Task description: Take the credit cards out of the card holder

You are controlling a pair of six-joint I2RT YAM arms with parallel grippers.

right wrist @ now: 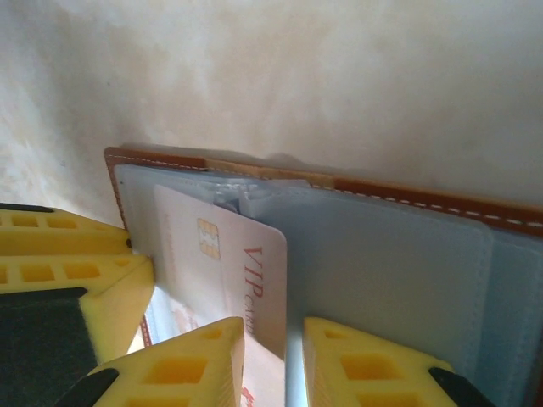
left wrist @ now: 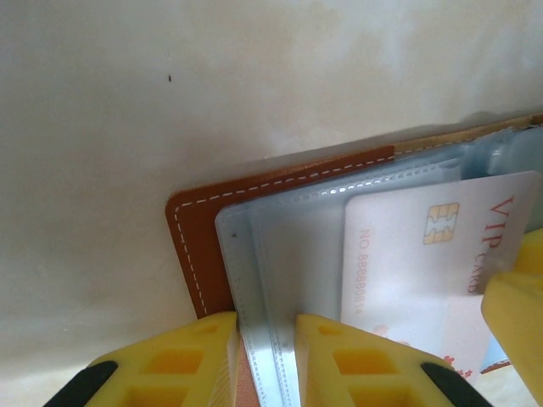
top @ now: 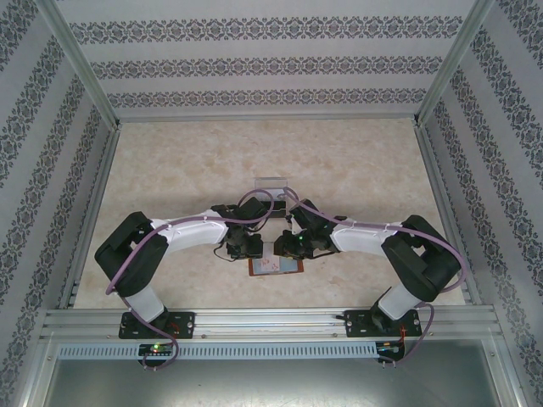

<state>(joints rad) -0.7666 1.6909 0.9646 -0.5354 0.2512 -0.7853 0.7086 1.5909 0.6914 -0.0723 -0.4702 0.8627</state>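
The holder (top: 276,266) lies open on the counter (top: 365,170), between both arms. Left fingers (left wrist: 339,360) stand narrow, straddling its clear sleeve (left wrist: 288,237) edge. Right fingers (right wrist: 195,365) stand narrow over the card (right wrist: 225,271), which sits partly out of its pocket. Whether either truly pinches, I can't tell. The card looks light, stiff and slick: take its free edge and pull flat. The soft leather will likely slide unless pinned.

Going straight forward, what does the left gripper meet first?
Probably the clear plastic sleeve of the reddish-brown leather card holder, lying between the fingers of the left gripper; depth is unclear.
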